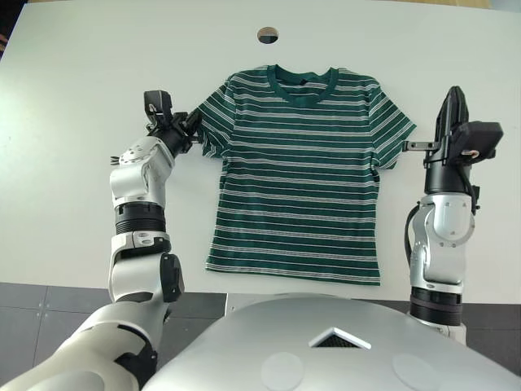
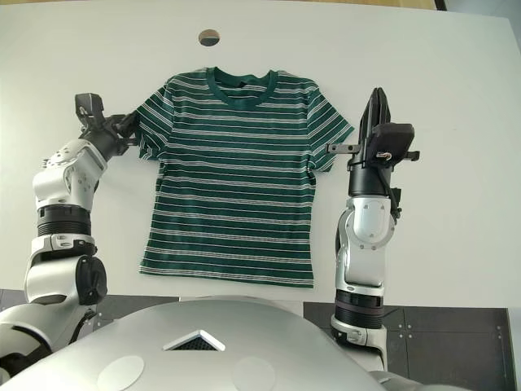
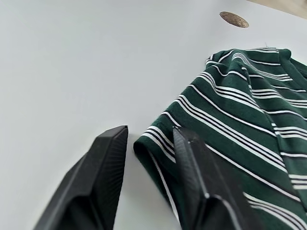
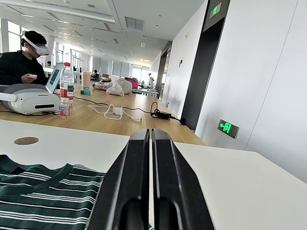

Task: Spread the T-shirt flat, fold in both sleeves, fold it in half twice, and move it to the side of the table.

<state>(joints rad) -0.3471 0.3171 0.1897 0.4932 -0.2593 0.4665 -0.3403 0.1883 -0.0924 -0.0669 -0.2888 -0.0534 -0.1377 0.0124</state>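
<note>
1. T-shirt (image 1: pixel 297 171), green with white stripes, lies spread flat and face up on the white table (image 1: pixel 81 81) in my head views, collar at 12 o'clock, hem at 6 o'clock, both sleeves out to the sides. A round hole (image 1: pixel 267 34) in the table sits at 12 o'clock beyond the collar, well apart from it.
2. In those same views, my left tool (image 1: pixel 194 124) is at 10 o'clock of the shirt, low at the left sleeve's hem. My right tool (image 1: pixel 453 94) is at 3 o'clock, just beside the right sleeve, raised off the table with its fingers pointing to 12 o'clock.
3. From my left wrist, the left tool's fingers stand apart. One is over bare table and the other is over the striped sleeve, with the sleeve's hem in the gap between them, not pinched.
4. From my right wrist, the right tool's two fingers are pressed together with nothing between them. The shirt's collar and shoulder lie on the table below.
</note>
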